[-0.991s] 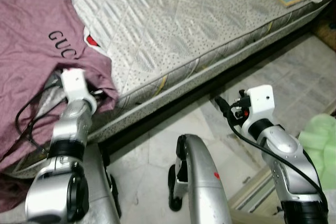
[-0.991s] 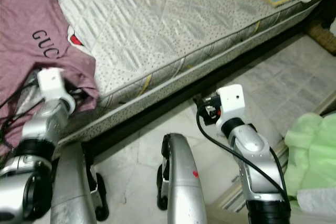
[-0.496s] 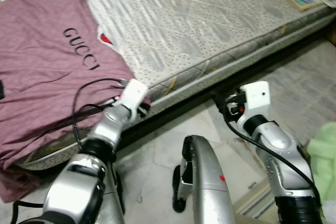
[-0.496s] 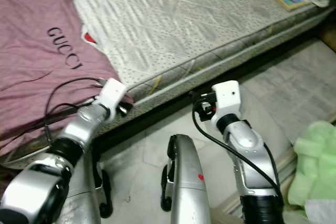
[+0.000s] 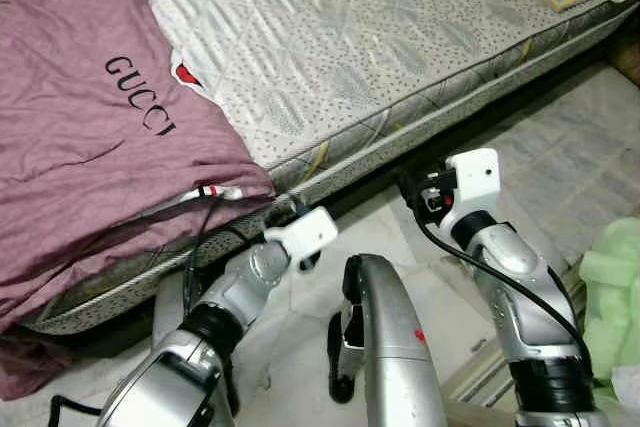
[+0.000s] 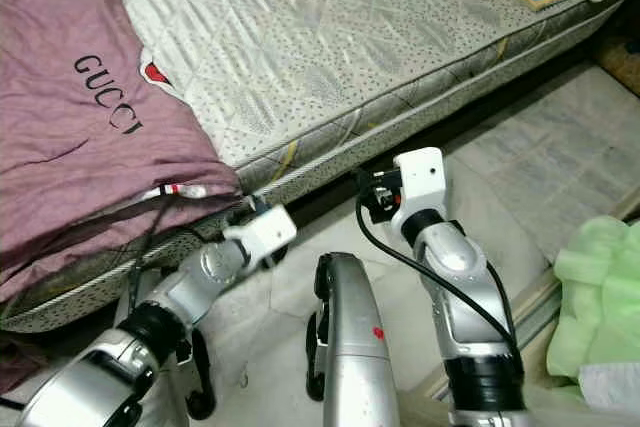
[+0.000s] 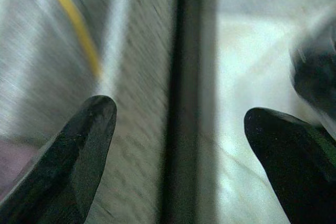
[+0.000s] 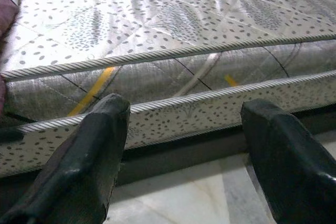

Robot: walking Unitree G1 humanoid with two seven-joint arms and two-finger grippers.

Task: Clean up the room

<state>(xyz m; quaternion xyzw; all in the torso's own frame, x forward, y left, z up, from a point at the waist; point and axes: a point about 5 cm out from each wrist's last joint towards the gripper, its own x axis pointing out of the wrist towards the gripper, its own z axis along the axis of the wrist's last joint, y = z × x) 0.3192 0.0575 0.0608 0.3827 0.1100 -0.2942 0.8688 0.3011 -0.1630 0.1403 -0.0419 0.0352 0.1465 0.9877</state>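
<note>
Pale marble floor runs beside a low grey patterned mattress. On it lies a big purple T-shirt with black letters, not picked up yet. Both end effectors are wide open and empty: left end effector near the mattress edge, right end effector facing its side. Cleaning looks barely begun.
</note>
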